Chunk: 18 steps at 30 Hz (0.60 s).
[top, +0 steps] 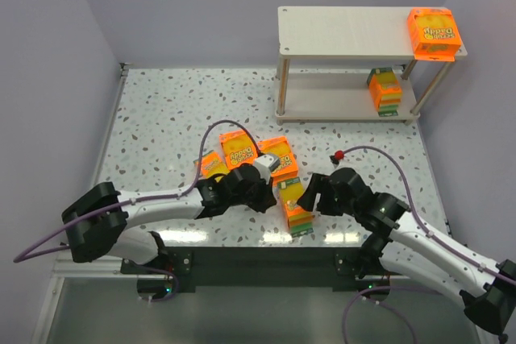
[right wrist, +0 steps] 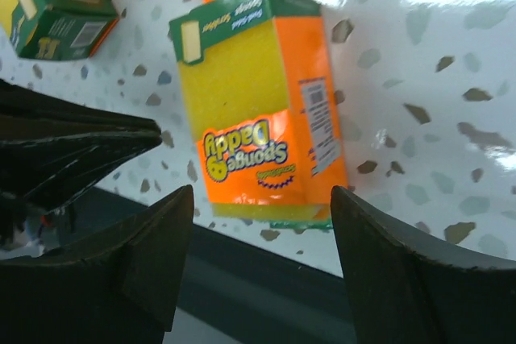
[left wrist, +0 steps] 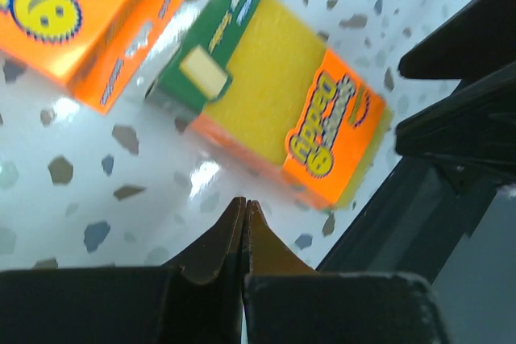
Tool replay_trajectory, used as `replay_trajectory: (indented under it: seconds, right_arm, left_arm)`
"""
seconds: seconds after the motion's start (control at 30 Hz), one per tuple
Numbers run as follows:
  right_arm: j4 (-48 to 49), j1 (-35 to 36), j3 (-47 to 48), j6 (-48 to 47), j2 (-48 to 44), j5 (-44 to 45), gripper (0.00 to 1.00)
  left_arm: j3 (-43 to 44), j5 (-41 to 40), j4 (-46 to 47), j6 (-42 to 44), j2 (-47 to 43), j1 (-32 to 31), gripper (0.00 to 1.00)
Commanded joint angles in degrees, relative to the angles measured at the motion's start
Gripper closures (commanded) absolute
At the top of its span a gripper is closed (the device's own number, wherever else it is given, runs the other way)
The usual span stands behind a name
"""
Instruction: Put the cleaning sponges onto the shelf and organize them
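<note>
At the middle of the table's (top: 161,118) near edge lies one pack (right wrist: 258,110) of the cleaning sponges. Its long axis runs near to far, the orange printed end toward the near edge and the green end toward the far side, yellow face up. Its near end sits just beside the table's edge, with little room there.

The right gripper (right wrist: 262,188) is spread wide, one finger to each side of that orange end. Whether either finger touches the wrapper I cannot tell. The right arm comes from the near right corner, bent at the elbow and reaching leftward.

The left gripper (left wrist: 244,205) has its fingertips pressed together on nothing, just beside the same pack's left flank. Its arm lies low, stretching from the near left corner along the near edge.

Just beyond the wrists, three more packs cluster:
- a left pack (top: 211,165) partly under the left arm
- a middle pack (top: 238,149) lying print up
- a slanted pack (top: 278,155) touching the middle one

Open speckled surface lies between this cluster and the shelf (top: 347,26) at the far right corner. A fifth pack (top: 434,34) lies flat on the right end of the top board, overhanging its corner. A sixth pack (top: 385,90) lies flat on the lower board, layers showing.
</note>
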Motion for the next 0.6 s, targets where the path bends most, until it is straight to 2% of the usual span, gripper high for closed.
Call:
replay_trajectory:
  seconds: [0.0, 0.2, 0.37, 0.57]
  right_arm:
    - [3.65, 0.01, -2.06, 1.49, -1.74, -11.15, 0.27]
    - [2.95, 0.01, -1.89, 6.5, -0.88, -11.24, 0.25]
    - [1.9, 0.01, -2.77, 10.73, 0.45, -10.47, 0.24]
    - [-3.46, 0.01, -2.86, 15.3, -4.29, -7.47, 0.23]
  left_arm:
    - [-4.46, 2.99, 1.34, -1.32, -4.22, -0.37, 1.0]
    - [-7.38, 6.94, 7.05, -3.53, -2.92, -2.39, 1.0]
    - [-3.07, 6.87, 11.01, -4.23, 4.29, -6.61, 1.0]
    - [0.09, 7.83, 15.49, -5.19, 10.97, -7.84, 1.0]
